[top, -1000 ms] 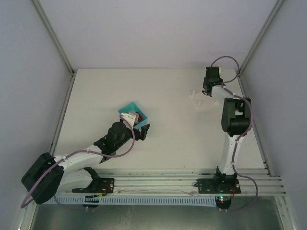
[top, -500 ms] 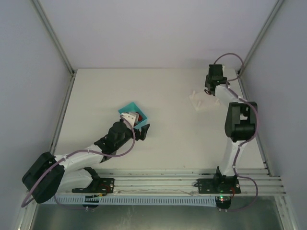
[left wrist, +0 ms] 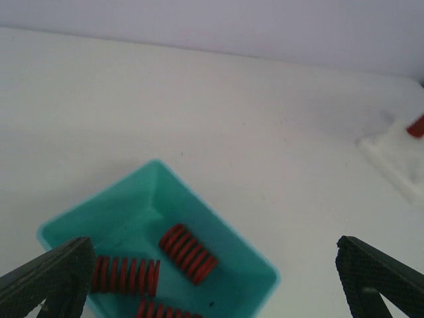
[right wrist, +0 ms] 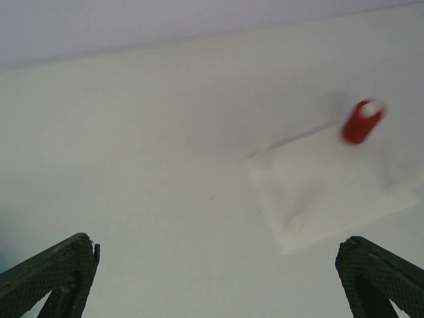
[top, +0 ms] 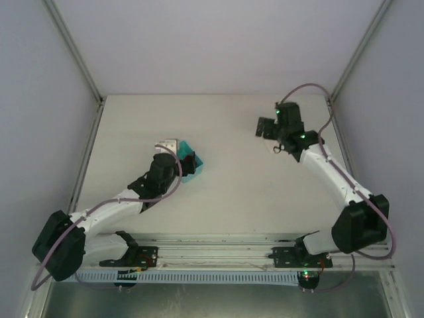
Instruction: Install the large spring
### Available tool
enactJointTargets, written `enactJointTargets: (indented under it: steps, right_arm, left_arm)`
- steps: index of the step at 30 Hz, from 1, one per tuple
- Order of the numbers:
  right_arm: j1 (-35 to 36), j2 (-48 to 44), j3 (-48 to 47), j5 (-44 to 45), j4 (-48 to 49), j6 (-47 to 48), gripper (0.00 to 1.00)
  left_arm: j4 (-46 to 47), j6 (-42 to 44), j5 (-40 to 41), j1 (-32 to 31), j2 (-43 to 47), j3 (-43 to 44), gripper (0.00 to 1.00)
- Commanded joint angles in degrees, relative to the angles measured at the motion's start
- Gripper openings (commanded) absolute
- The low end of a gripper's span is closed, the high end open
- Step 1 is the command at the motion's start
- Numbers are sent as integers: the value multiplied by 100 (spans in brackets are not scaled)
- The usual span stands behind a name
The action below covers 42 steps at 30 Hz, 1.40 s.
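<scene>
Right claw (right wrist: 216,244) swung off fixture (right wrist: 331,192), both claws apart, springs (left wrist: 188,254) in tray (left wrist: 99,197) beneath left claw (left wrist: 215,244)

A white table (top: 232,192) lies under the left gripper (left wrist: 211,265) and right gripper (right wrist: 215,258). Pale walls (top: 199,46) rise beyond, an aluminium rail (top: 225,253) behind.

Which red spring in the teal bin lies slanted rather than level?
The middle spring, slanting down to the right in the teal bin; the left spring lies level, and the bottom spring is mostly cropped.
</scene>
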<state>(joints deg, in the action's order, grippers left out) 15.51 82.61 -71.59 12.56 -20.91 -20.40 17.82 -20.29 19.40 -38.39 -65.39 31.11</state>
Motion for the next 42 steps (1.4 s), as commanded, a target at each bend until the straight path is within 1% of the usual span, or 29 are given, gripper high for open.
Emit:
enactJointTargets:
  steps: [1, 4, 5, 7, 9, 11, 12, 14, 16, 24, 28, 37, 42]
  right_arm:
    - [679, -537, 371, -235, -605, -27, 99]
    - [955, -944, 793, -332, -515, 53, 99]
    - [995, -1091, 993, -348, -385, 65, 99]
    - [1030, -1415, 1430, -339, 30, 57, 99]
    - [1033, -1606, 1737, -429, 265, -58, 99]
    - [1041, -1724, 1831, -473, 324, 26, 99]
    - [1050, -1779, 1859, -346, 332, 84, 99]
    - [1051, -1872, 1924, 27, 344, 149, 99]
    - [1051, -1976, 2040, 266, 410, 190, 99]
    - [1049, -2223, 2359, 442, 772, 241, 99]
    - [1051, -2218, 2382, 485, 800, 256, 99]
    - [1051, -2199, 2408, 564, 825, 283, 99]
    - [1048, -2165, 2413, 546, 833, 274, 99]
  left_arm:
    - [-1275, -1401, 187, 262, -377, 1007, 99]
    - [-2140, -2265, 346, 382, -670, 1633, 99]
    - [-2300, -2436, 333, 392, -735, 1775, 97]
    - [-2375, -2626, 263, 420, -804, 1905, 88]
    - [-2197, -2684, 118, 418, -870, 1905, 77]
    - [-2142, -2735, 39, 434, -1024, 1957, 63]
    - [-2173, -2786, 9, 455, -1101, 2008, 57]
    - [-2247, -2949, -38, 493, -1317, 2117, 48]
    - [-2263, -3149, -89, 520, -1538, 2162, 43]
    - [-2173, -3271, -549, 703, -2404, 2416, 36]
    - [-2258, -3253, -640, 731, -2687, 2626, 35]
    - [-2538, -3313, -787, 737, -3022, 2788, 35]
    - [-2592, -3474, -759, 738, -3008, 2649, 34]
